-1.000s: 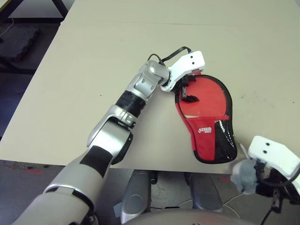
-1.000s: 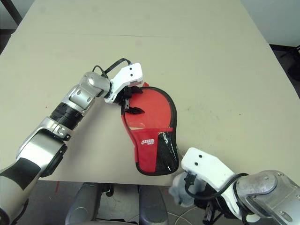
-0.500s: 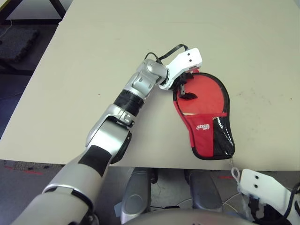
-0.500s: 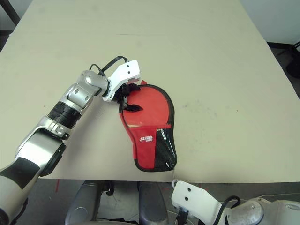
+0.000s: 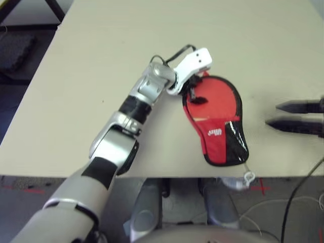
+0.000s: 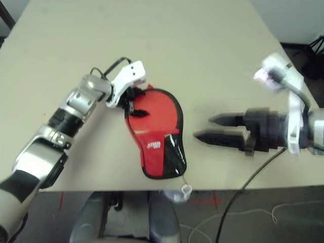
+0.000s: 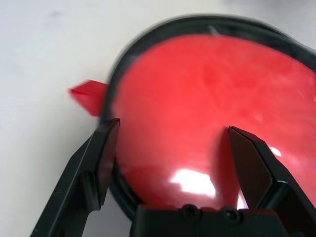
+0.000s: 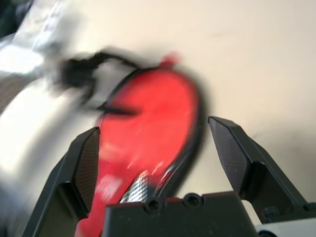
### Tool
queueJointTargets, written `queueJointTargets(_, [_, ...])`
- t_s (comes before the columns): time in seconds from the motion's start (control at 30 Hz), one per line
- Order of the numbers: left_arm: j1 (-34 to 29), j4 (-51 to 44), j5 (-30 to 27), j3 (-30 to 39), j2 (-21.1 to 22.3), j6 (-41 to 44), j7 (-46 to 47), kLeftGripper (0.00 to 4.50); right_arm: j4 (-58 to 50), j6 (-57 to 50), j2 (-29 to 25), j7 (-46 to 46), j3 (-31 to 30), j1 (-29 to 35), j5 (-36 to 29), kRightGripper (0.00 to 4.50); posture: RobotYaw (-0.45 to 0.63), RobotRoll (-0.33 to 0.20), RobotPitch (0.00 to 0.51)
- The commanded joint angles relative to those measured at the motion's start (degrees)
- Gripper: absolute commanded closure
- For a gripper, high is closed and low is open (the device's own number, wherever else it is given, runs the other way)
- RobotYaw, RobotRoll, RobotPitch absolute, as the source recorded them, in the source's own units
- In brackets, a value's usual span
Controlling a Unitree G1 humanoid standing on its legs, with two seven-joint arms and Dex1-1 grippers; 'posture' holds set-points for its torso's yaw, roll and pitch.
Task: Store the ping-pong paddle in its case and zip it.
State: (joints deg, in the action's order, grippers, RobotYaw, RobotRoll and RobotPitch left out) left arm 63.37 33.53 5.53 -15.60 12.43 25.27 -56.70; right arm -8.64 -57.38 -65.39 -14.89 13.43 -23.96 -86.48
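Bare tabletop (image 6: 202,50) beyond — left tool (image 6: 132,104) blocking

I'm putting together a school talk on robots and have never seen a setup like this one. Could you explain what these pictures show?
This is a human-shaped robot at a table. Two pictures come from its head, one per eye, looking down over its silver arms. The other two come from its wrists, looking along each tool's two black fingers.

On the table lies the case, a red paddle-shaped pouch with black edging and a mesh pocket; its pale pom-pom hangs past the table's near edge. The open left tool is over its round end. The open right tool is off to the side, holding nothing.
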Motion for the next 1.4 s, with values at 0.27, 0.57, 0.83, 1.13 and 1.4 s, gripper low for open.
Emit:
queueJointTargets(0.27, [1.42,4.83,-5.29,13.93,-0.99,-4.10,21.33,0.00,3.00,19.21,18.53,5.46,0.23,-2.28,31.57,0.01,-0.10,0.000,0.286])
queueJointTargets(0.57, [-7.75,1.63,-5.85,24.14,4.43,-15.12,41.29,0.00,14.37,33.68,24.57,5.42,6.01,-3.57,47.86,0.01,-0.06,0.000,0.281])
queueJointTargets(0.83, [-20.73,-1.40,-5.55,27.88,7.96,-16.82,51.23,0.00,23.70,40.07,25.78,4.17,9.42,-4.83,55.27,0.01,-0.03,0.000,0.291])
queueJointTargets(1.13, [-24.91,-7.37,-5.98,27.13,6.10,-15.21,53.78,0.00,33.17,44.89,25.12,0.12,10.25,-8.31,59.60,0.01,-0.02,0.000,0.305])
queueJointTargets(1.4, [-27.99,-11.78,-6.39,27.38,5.62,-13.84,54.44,0.00,40.91,48.25,23.94,-1.74,10.67,-12.29,62.78,0.01,-0.02,0.000,0.310])
